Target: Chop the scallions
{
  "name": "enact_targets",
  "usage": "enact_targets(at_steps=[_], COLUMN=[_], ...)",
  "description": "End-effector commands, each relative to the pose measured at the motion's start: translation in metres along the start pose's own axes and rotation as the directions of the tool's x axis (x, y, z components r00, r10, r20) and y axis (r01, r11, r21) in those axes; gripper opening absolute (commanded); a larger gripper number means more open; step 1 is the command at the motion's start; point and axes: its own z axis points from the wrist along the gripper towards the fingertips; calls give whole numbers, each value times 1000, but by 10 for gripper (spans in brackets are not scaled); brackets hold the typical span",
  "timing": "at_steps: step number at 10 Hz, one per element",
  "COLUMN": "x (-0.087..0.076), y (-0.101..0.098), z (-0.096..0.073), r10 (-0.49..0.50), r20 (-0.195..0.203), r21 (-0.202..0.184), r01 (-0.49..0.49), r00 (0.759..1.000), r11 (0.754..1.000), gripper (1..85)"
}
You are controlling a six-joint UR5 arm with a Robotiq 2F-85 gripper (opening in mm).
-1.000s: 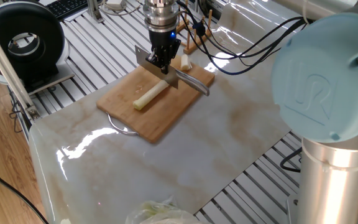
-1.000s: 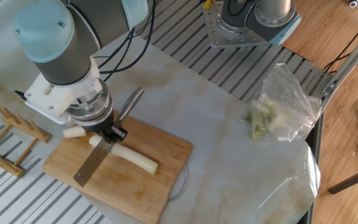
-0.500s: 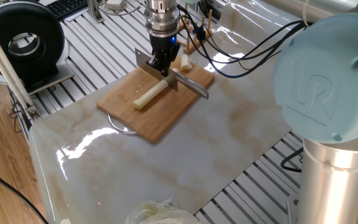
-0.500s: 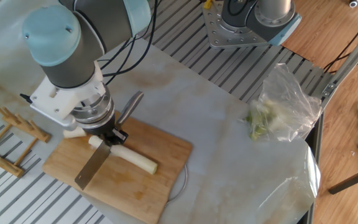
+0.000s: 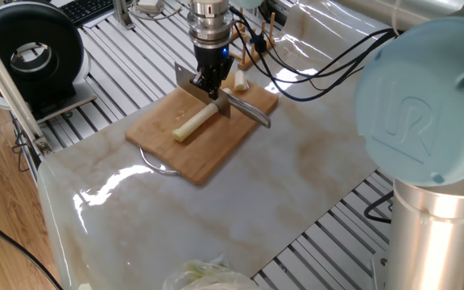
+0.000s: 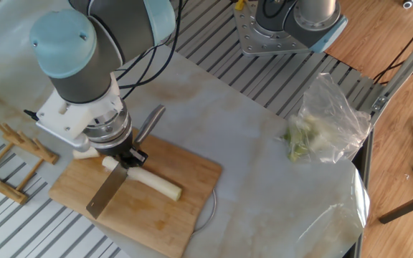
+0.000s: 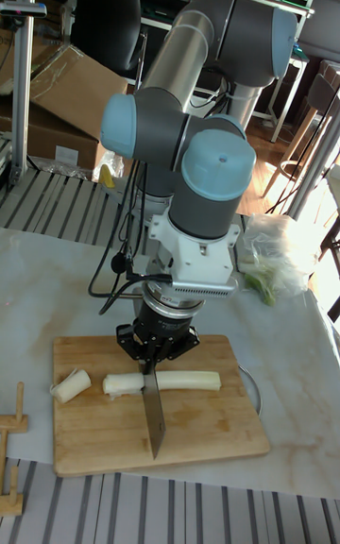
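My gripper [image 7: 151, 348] is shut on a knife, pointing straight down over the wooden cutting board [image 7: 208, 431]. The blade [image 7: 154, 412] stands edge-down across the scallions. To one side of it lies a long cream-white stalk [image 7: 189, 380], to the other a short piece [image 7: 121, 383], and a loose chunk [image 7: 71, 385] sits near the board's edge. In the other fixed view the gripper [image 6: 126, 154] covers the cut, with the blade [image 6: 106, 192] toward the near edge and the handle [image 6: 149, 120] behind. The stalk [image 5: 193, 122] and chunks [image 5: 238, 79] also show beside the gripper [image 5: 209, 80].
A clear plastic bag of leafy greens [image 6: 321, 129] lies on the marble-look table surface, well away from the board. A small wooden rack [image 6: 13, 154] stands just past the board's end. A black round device [image 5: 31, 52] sits off the table corner. Cables hang behind the gripper.
The arm and wrist shifted slightly at first, and the knife stays across the stalk. Over the last half second almost nothing moves.
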Motion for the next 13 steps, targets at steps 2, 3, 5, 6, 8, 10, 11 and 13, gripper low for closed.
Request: enact_targets(at_steps=[2,3,5,6,8,10,11,13], x=[6,8,14,12,13,14,17,19], y=[-1,-1,-2,0,-4,-3,-5,-11], z=[-4,-6,-16,-13,-8,-2,2,11], r10=[-6,-4,-4,-3,-5,-4,-3,-14], r20=[-19,-32,-61,-50,-55,-53,-55,-39], r21=[-2,-1,7,-5,7,3,7,11], r01=[6,4,5,2,5,4,4,15], r00=[1000,999,998,999,998,999,998,999], r11=[1000,1000,1000,1000,1000,1000,1000,1000], gripper=[13,13,13,13,13,13,13,13])
